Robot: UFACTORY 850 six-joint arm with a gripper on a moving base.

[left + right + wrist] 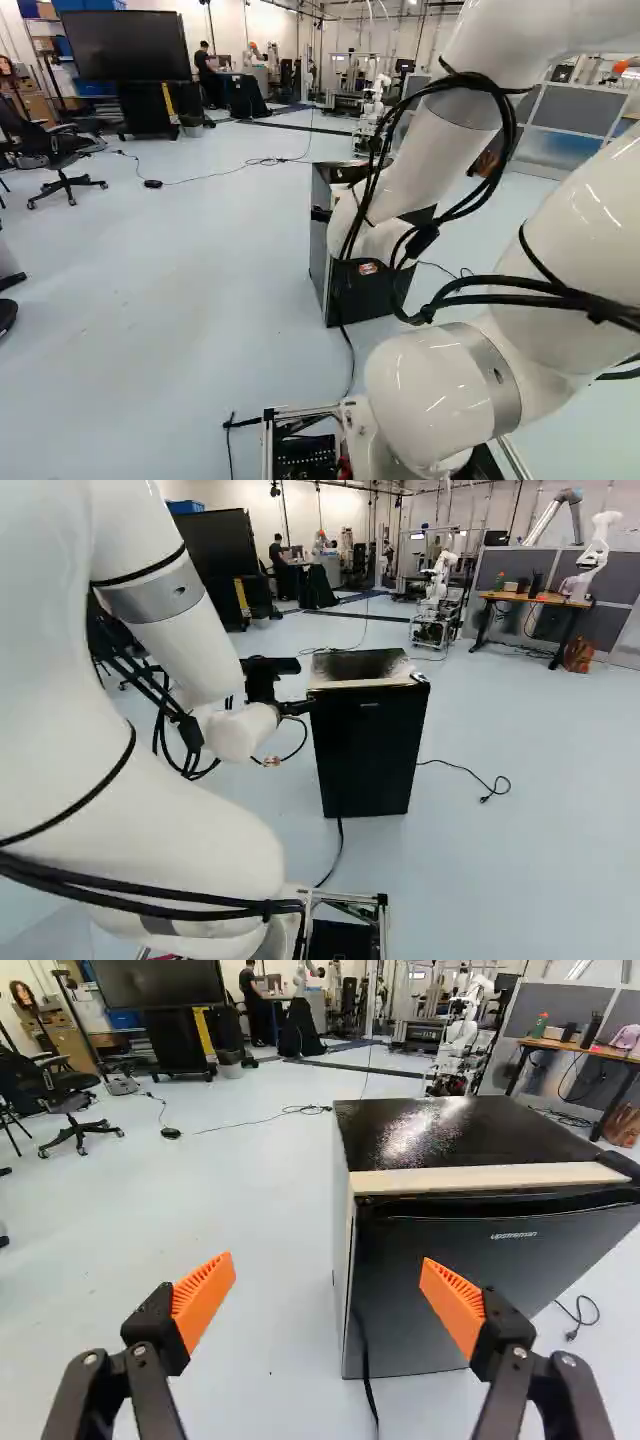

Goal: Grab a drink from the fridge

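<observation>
The gripper (pixel 306 707) is open, its orange pads (pixel 203 1295) wide apart; the black fridge (pixel 395 1280) stands ahead, beyond one finger.

Behind the mini fridge (pixel 368 750), set on the floor (pixel 560 820), another robot (pixel 439 580) is placed. In the right base view, a desk (pixel 545 599) is positioned farther right, with a bottle (pixel 499 582) set on it.
</observation>
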